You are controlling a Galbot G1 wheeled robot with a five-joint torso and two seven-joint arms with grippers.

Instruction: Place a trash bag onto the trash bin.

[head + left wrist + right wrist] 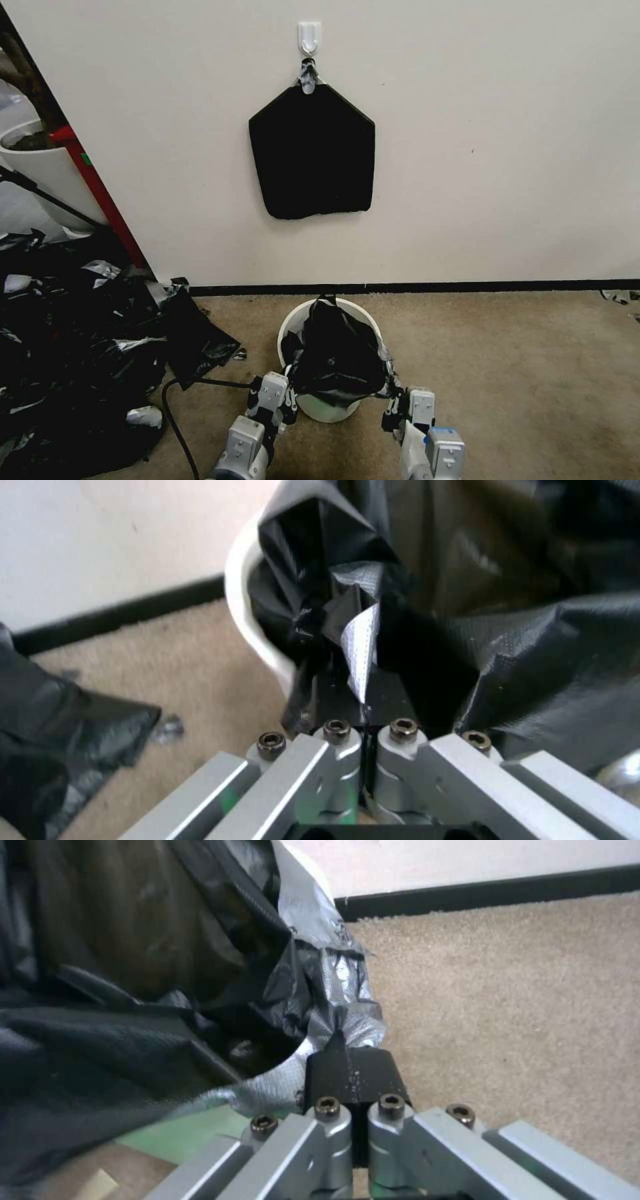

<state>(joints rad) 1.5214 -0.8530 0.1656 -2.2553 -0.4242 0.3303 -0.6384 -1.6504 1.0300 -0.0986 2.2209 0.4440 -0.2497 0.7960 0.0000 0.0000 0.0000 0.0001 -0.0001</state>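
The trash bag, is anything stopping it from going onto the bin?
Nothing visible does. The trash bag already hangs in the trash bin, held by the left end effector and the right end effector at the near rim.

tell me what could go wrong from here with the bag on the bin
1. The trash bag is bunched in the trash bin, with the far rim covered only in the middle; it may slip in rather than cuff over.
2. The left gripper and right gripper are shut on thin film; pulling outward could tear it.
3. The light bin might tip or slide on the carpet.
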